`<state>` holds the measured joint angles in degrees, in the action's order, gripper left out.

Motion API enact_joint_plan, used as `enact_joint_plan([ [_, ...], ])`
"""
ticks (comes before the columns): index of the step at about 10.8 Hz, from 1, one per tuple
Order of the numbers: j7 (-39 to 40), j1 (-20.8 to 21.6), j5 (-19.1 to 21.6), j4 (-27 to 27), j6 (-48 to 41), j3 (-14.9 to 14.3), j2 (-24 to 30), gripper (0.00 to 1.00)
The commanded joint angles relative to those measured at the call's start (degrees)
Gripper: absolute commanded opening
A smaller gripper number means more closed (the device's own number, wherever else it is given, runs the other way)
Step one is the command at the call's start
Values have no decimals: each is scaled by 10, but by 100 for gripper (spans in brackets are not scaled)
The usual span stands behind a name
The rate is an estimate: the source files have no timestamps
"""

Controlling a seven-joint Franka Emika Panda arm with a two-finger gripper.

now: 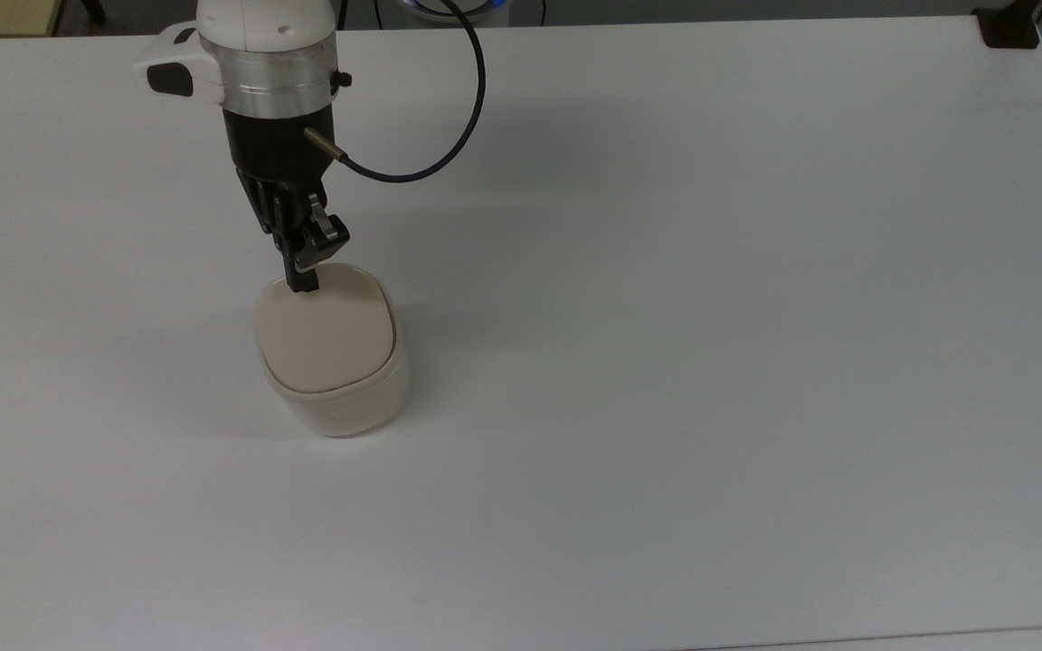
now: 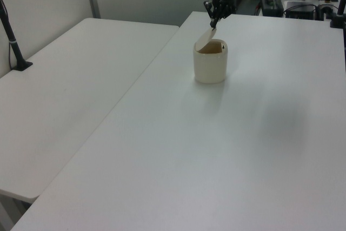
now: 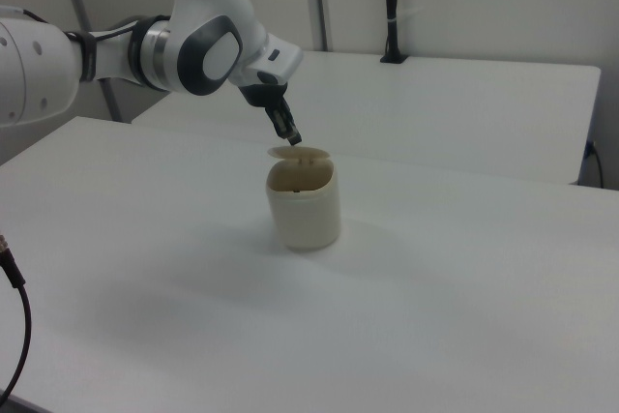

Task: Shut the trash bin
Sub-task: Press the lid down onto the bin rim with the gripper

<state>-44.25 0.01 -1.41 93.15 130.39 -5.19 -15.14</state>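
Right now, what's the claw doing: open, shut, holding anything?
Claw: shut, holding nothing; its tip rests on the raised edge of the trash bin lid, which is tilted, not yet closed.

White surface (image 1: 711,362); 2nd white surface (image 2: 70,79) beside it, black post (image 2: 11,33) clamped at its edge.

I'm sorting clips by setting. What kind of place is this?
Probably a robotics lab: a robot arm works over bare white tables, with only a small trash bin set out and a black pole mount clamped nearby.
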Motion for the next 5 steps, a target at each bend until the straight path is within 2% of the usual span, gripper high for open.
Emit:
enact_joint_plan([
  [1,32,1,1,36,-10,-3,15,0],
  [5,42,1,0,49,-6,-3,7,0],
])
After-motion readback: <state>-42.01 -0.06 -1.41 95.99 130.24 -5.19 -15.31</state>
